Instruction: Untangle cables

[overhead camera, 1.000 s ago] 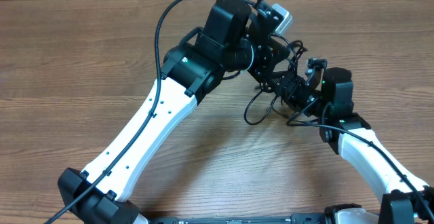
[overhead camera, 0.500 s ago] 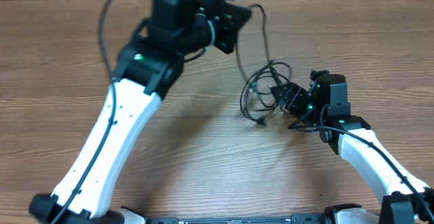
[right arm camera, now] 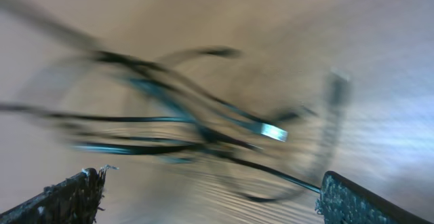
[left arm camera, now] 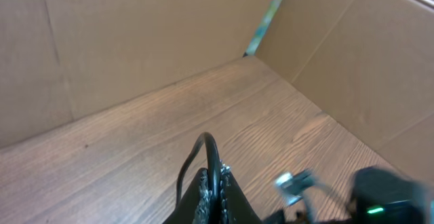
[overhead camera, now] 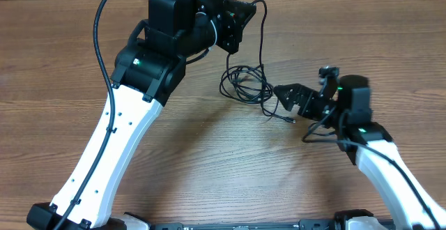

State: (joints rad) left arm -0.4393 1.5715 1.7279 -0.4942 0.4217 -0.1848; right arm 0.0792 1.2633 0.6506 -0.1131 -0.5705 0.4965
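**A:** Two things have moved in the last second. At the lower right of the overhead frame, the right gripper [overhead camera: 281,97] has backed off from the cables [overhead camera: 244,83]. It now sits just right of them and touches none that I can see.

**B:** Its fingers?

**A:** Apart. In the right wrist view the two pads [right arm camera: 71,200] stand wide at the lower corners. The cords are a blur beyond them, with one pale tip [right arm camera: 274,132] showing.

**B:** And the tangle itself?

**A:** A second ago it was bunched between both grippers. Now it hangs in the air near mid-frame, shifted leftward, in loose overlapping loops. One plug end [overhead camera: 288,120] trails out just below the right gripper.

**B:** Further up?

**A:** One strand [overhead camera: 263,42] runs from the loops up to the left gripper [overhead camera: 235,22] at the upper middle. That arm has swung away from the heap. It reaches up from the lower left corner, and its wrist is turned toward the right.

**B:** Clamped?

**A:** Yes. The left wrist view shows its fingers [left arm camera: 203,197] pressed together on the strand, which arches out above them.

**B:** What does that mean for the task?

**A:** My judgement is that one cord is being drawn out. It still joins the heap and the loops still cross, so the separating has only begun.
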